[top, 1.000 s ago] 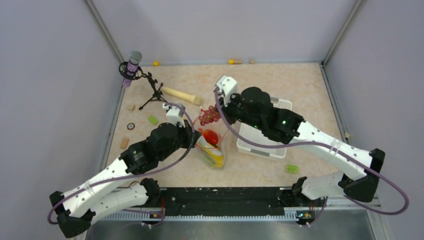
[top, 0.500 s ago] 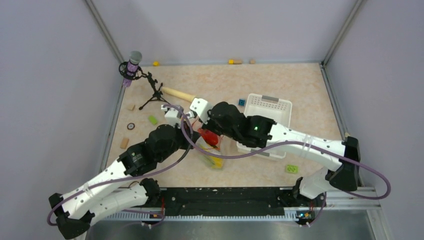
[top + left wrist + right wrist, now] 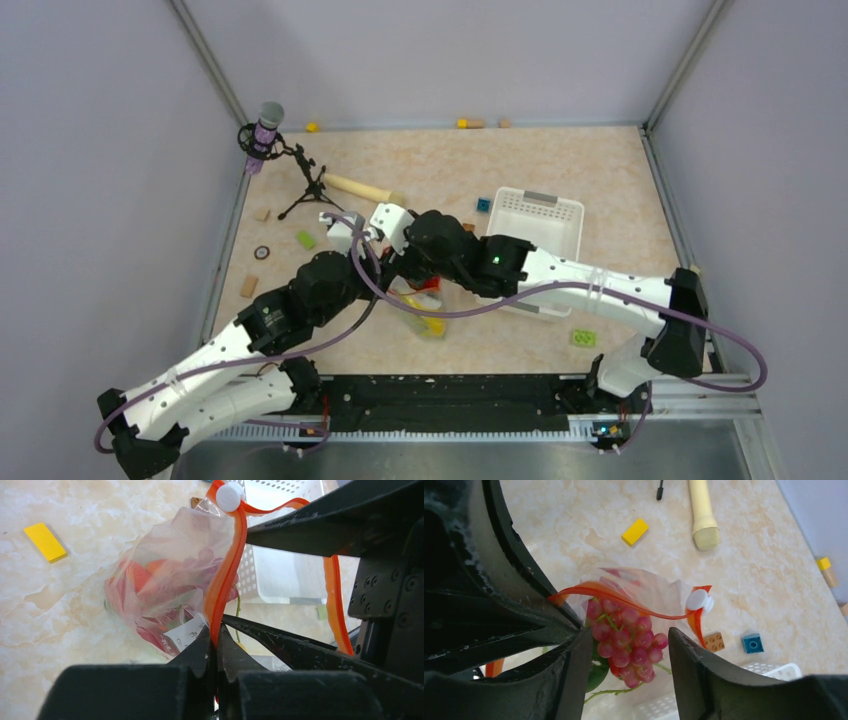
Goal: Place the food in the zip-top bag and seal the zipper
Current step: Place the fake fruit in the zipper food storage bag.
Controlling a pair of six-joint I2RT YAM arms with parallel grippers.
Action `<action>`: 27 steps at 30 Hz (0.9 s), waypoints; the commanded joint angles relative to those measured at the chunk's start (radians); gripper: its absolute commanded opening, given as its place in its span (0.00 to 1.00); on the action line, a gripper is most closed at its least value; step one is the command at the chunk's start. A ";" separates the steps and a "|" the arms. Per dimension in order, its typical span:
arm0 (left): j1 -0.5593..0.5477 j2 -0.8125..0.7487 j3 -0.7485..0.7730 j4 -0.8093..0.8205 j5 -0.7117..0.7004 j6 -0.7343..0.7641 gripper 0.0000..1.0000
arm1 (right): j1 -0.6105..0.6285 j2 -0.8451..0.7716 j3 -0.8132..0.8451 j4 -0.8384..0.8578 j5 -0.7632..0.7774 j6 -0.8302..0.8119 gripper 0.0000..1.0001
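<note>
The left gripper (image 3: 216, 647) is clamping the zipper (image 3: 226, 575) of the zip-top bag (image 3: 165, 535), whose mouth is gaping just ahead of its fingertips. The right gripper (image 3: 628, 635) is standing released, jaws apart. The grape bunch (image 3: 624, 642) is sitting between them at the bag mouth, and red food (image 3: 136, 577) is lying deeper inside. The white slider (image 3: 699, 600) is sitting just right of the right gripper's fingers.

Bright even overhead light, soft faint shadows
Wrist views: close-up fingers (image 3: 125, 690) dark and soft-focus; zip-top bag (image 3: 165, 575) slightly glary
</note>
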 commanded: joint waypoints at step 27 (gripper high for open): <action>0.000 -0.025 -0.051 0.078 -0.034 -0.112 0.00 | -0.036 -0.428 -0.525 0.520 0.448 0.711 0.89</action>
